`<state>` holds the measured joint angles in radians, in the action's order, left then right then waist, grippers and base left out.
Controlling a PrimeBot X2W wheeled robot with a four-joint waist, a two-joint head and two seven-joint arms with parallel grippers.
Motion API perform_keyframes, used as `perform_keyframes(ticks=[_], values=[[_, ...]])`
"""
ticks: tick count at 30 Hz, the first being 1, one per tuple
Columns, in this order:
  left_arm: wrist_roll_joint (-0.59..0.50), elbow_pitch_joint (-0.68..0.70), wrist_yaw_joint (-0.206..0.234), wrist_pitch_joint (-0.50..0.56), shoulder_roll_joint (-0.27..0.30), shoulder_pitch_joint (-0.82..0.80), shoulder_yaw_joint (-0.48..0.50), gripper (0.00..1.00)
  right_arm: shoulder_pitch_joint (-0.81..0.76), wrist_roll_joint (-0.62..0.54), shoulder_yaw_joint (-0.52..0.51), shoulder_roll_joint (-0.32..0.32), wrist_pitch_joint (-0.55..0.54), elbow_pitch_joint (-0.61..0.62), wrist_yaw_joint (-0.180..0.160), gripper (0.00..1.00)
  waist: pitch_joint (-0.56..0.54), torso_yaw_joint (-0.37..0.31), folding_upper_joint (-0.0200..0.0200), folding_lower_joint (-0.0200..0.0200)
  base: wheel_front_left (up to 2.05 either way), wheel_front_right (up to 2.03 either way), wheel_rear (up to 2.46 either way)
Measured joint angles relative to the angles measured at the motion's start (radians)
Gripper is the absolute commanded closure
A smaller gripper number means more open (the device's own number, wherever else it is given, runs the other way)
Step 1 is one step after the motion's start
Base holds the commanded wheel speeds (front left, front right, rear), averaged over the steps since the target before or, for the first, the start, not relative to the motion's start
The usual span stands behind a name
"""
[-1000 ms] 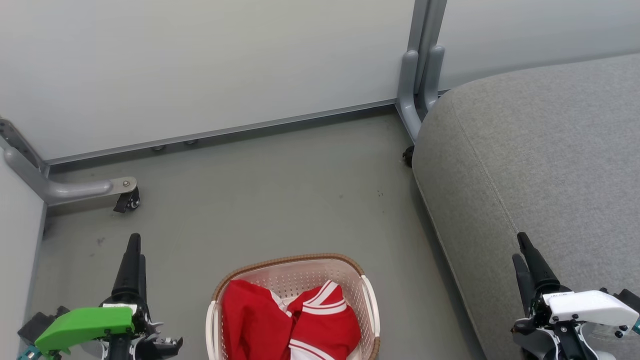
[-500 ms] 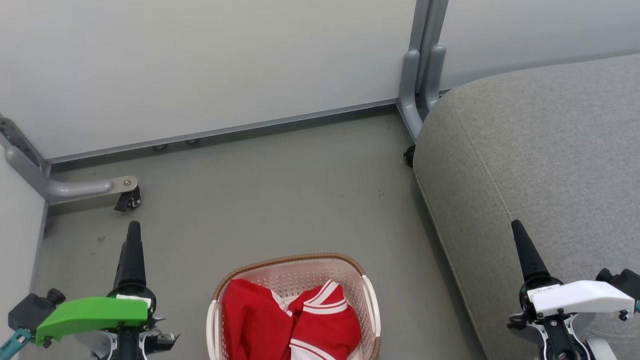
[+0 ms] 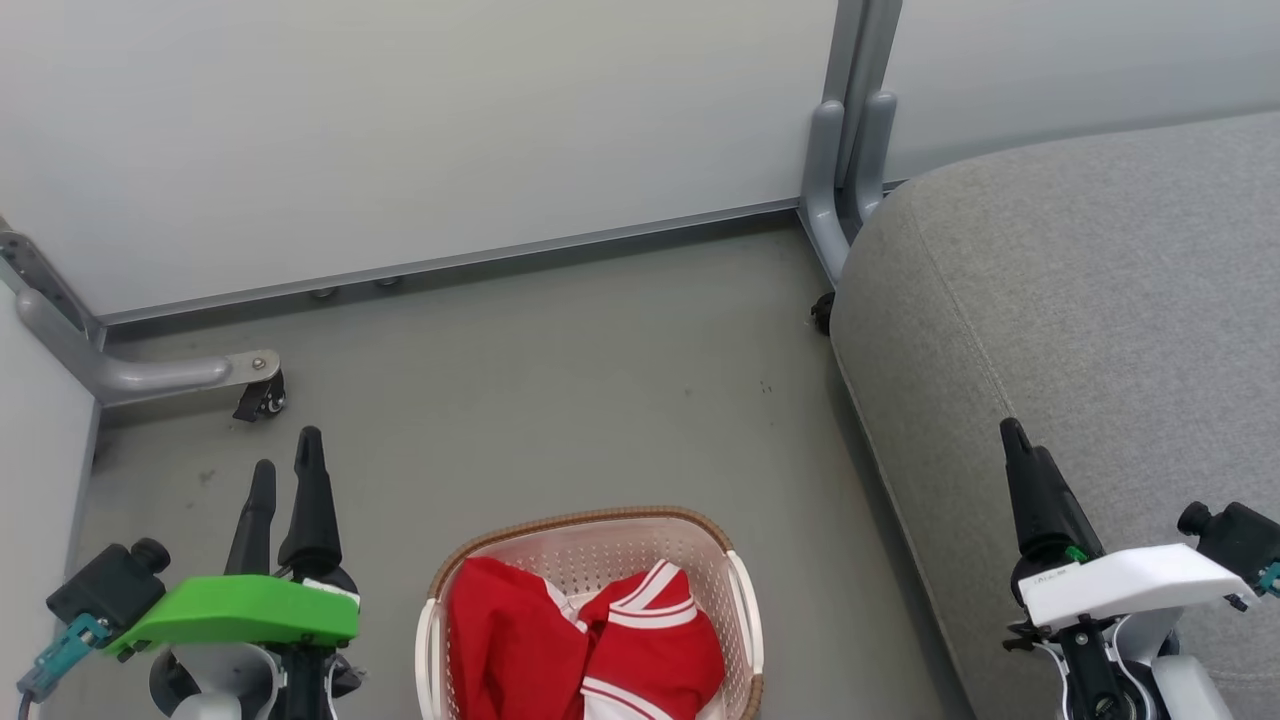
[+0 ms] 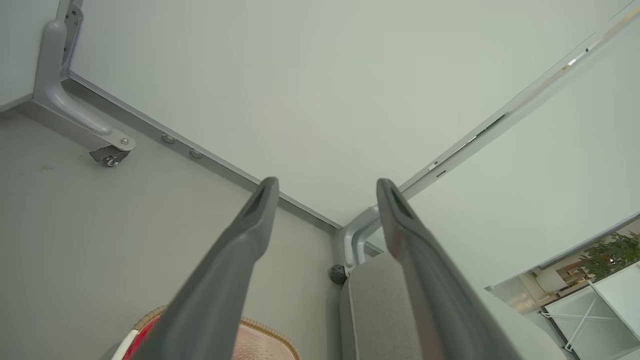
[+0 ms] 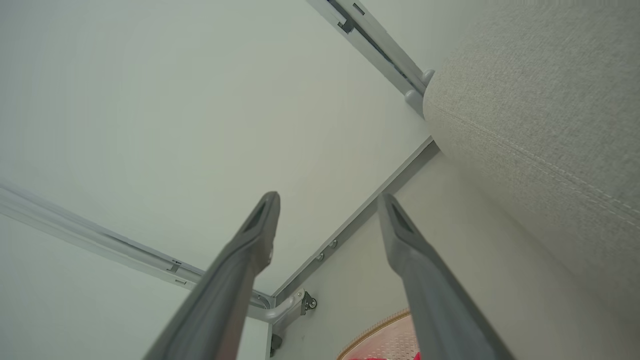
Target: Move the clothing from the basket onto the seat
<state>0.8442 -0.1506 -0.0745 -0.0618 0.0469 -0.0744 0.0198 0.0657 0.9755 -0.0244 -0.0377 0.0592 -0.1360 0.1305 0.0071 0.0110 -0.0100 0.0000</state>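
A: Clothing, where at?
B: Bunched in basket. Two red pieces w/ white stripe trim, taking up most of it. Basket down on grey floor, bottom centre of head view.
A: Seat?
B: Grey fabric couch cushion, right side, near basket w/ a strip of floor btwn. Stitched seam along rounded edge.
A: L gripper?
B: Lower left, above floor, left of basket and apart from it. Fingers spread, empty. Green cover on wrist.
A: R gripper?
B: Lower right, seen against seat's front edge. Jaws wide apart in wrist view, gripping nothing. White cover on wrist.
A: Bkgd?
B: Pale partition wall; metal foot w/ caster far left.
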Motion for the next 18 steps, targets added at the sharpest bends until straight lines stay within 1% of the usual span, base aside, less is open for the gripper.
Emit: perform_keyframes(ticks=[9, 18], values=[[-0.133, -0.016, 0.034, -0.029, 0.016, 0.0, -0.039, 0.0, -0.001, -0.164, 0.019, -0.001, 0.03, 0.004, 0.0, 0.0, 0.001, 0.002, 0.0, 0.0, 0.0, 0.0, 0.0], [-0.243, -0.049, 0.062, -0.054, 0.029, 0.0, -0.069, 0.0, -0.004, -0.304, 0.026, -0.003, 0.056, -0.045, 0.0, 0.0, 0.0, 0.006, 0.0, 0.0, 0.0, 0.0, 0.0]])
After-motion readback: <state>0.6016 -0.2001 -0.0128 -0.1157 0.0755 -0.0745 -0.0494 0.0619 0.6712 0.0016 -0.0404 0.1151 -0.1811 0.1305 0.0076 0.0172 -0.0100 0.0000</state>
